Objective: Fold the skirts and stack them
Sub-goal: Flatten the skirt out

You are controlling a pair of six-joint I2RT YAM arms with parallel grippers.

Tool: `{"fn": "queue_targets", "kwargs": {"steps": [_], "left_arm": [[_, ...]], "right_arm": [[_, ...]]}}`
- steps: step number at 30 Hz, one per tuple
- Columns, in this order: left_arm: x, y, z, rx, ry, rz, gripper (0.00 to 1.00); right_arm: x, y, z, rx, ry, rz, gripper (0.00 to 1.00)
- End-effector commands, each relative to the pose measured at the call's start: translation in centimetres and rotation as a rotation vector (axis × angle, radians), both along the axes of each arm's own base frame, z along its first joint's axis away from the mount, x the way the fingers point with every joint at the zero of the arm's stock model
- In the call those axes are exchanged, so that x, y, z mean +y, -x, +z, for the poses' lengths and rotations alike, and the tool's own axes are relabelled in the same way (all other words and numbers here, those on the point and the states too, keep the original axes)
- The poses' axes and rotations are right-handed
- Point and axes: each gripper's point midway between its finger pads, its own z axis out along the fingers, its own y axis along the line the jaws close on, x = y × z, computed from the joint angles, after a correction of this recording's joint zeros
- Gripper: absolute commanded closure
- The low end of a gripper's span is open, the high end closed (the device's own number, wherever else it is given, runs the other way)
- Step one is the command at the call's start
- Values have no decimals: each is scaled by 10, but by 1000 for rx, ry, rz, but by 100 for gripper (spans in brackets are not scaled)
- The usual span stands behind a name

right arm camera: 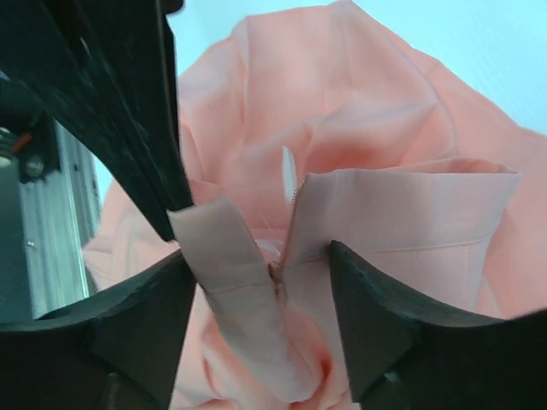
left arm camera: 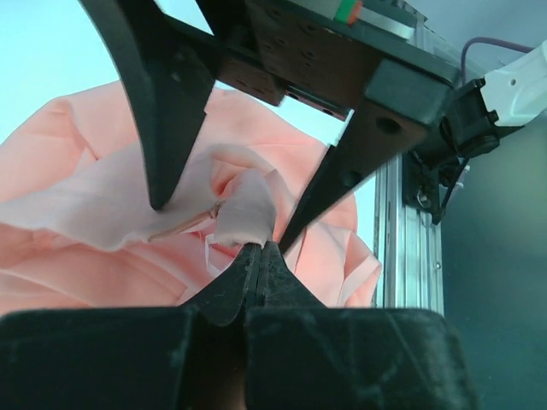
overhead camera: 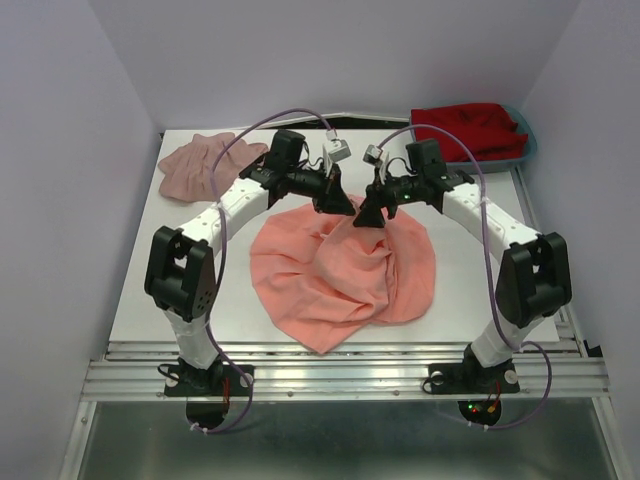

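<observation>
The salmon-coral skirt (overhead camera: pixel 340 270) lies fanned out in the middle of the table, its centre pulled up into a peak. My left gripper (overhead camera: pixel 335 203) is shut on the skirt's pale waistband (left arm camera: pixel 244 209), its tips pinched together (left arm camera: pixel 261 246). My right gripper (overhead camera: pixel 372 212) is open right beside it, with its two fingers either side of the waistband (right arm camera: pixel 256 282) near the zipper. The right gripper's midpoint shows in its own wrist view (right arm camera: pixel 259 256). The dusty mauve-pink skirt (overhead camera: pixel 200 165) lies crumpled at the back left, apart from both grippers.
A teal bin (overhead camera: pixel 525 150) with red fabric (overhead camera: pixel 468 130) stands at the back right corner. Purple walls close in the table on three sides. The metal rail (overhead camera: pixel 340 375) runs along the near edge.
</observation>
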Motion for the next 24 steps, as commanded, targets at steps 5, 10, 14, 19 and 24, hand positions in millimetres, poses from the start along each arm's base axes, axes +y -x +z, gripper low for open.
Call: {"fn": "queue_targets", "kwargs": {"steps": [5,10,14,19,24], "left_arm": [[-21,-15,47,-83,71,-9,91],[-17,-21,78,-152,85,47,69],[14,-25,82,-193,42,204,47],[75,-42,81,-216,36,555,22],[76,-51,20,-92,-83,589,14]], "right_arm": [[3,9,55,-161,-85,44,99],[-32,-2,80,-226,-67,-65,99],[-68,-2,104,-337,-33,-95,99],[-77,32,121,-442,8,-31,99],[-82,44,118,-460,45,0,99]]}}
